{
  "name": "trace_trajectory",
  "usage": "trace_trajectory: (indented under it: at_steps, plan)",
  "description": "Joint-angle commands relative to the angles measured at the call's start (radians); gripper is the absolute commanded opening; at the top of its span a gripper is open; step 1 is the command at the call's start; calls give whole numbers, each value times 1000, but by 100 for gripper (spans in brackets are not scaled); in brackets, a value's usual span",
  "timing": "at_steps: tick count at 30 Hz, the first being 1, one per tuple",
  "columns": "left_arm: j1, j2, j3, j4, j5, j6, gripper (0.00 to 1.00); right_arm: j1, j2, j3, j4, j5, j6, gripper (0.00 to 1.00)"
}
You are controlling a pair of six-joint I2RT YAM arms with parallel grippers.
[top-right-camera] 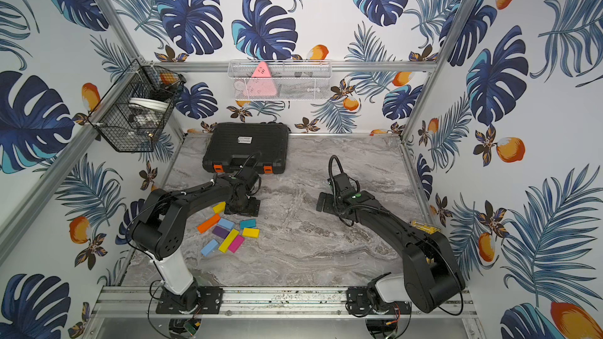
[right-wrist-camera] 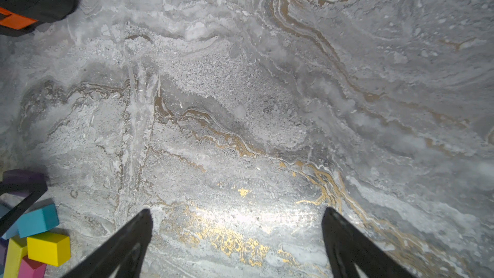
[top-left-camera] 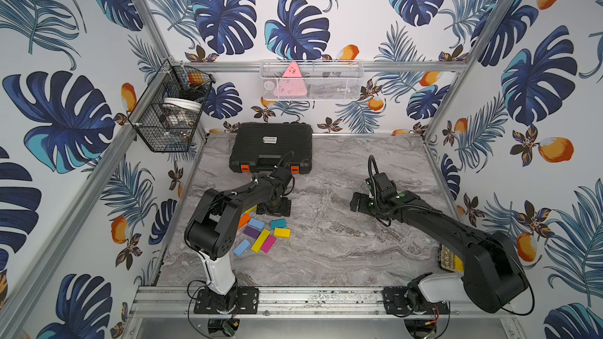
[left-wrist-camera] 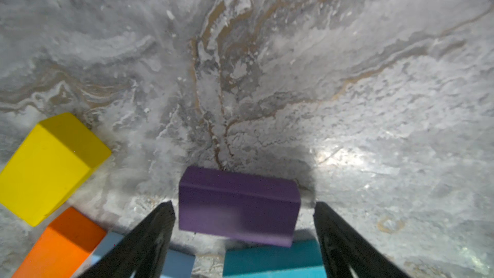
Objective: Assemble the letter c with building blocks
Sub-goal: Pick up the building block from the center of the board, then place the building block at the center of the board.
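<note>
Purple block (left-wrist-camera: 238,204) lies on the marble table (top-left-camera: 326,249) between the fingers (left-wrist-camera: 157,236) of the left gripper (left-wrist-camera: 243,205), seen from the left wrist camera. The jaws stand apart, one at each short end of the block. A thin strip of table shows on both sides, so they flank it without clamping it. In both top views the gripper points down at the left half of the table, near a closed black case (top-left-camera: 272,146), and hides that block.

The rest lie loose at mixed angles on the near side of the gripper. A short yellow block (top-left-camera: 250,209) and an orange block (top-right-camera: 208,223) are close by the left arm (top-left-camera: 235,192). A light-blue block (top-left-camera: 256,224) and a teal block (top-left-camera: 278,223) lie just beside the fingers. Farther toward the front are a second purple block (top-left-camera: 252,231) and another yellow block (top-left-camera: 282,232). With them are a long yellow block (top-left-camera: 260,240), side by side with a magenta block (top-left-camera: 268,243), and a second light-blue block (top-left-camera: 241,247).

The right gripper (right-wrist-camera: 238,211) hangs over bare marble on the table's right half, well apart from the blocks, its jaws spread wide.
</note>
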Motion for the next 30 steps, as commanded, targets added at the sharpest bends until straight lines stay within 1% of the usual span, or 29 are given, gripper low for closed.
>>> trace_trajectory:
  at_steps: [1, 7, 9, 14, 18, 21, 24, 30]
  plan:
    - [5, 6, -6, 9, 2, 4, 83, -1, -8, -2, 13, -2, 14, 100]
    - [4, 13, -14, 15, 4, 4, 72, -8, -16, -4, 9, 3, 14, 100]
    - [4, 12, -10, 16, 8, 6, 67, -8, -18, -4, 7, 4, 13, 100]
    - [3, 10, 22, -4, 13, 11, 59, -15, -28, -1, -2, 8, 11, 100]
    - [-21, 5, 81, -28, 30, -10, 56, -31, -38, -2, -3, 8, 10, 100]
    - [-80, 27, 142, -39, 40, -45, 56, -57, -38, -5, 2, -6, 17, 100]
    - [-170, 74, 205, -35, 49, -102, 56, -88, -38, -11, 4, -25, 22, 100]
    - [-379, 245, 377, -44, 25, -200, 56, -155, -54, -47, 6, -56, 32, 100]
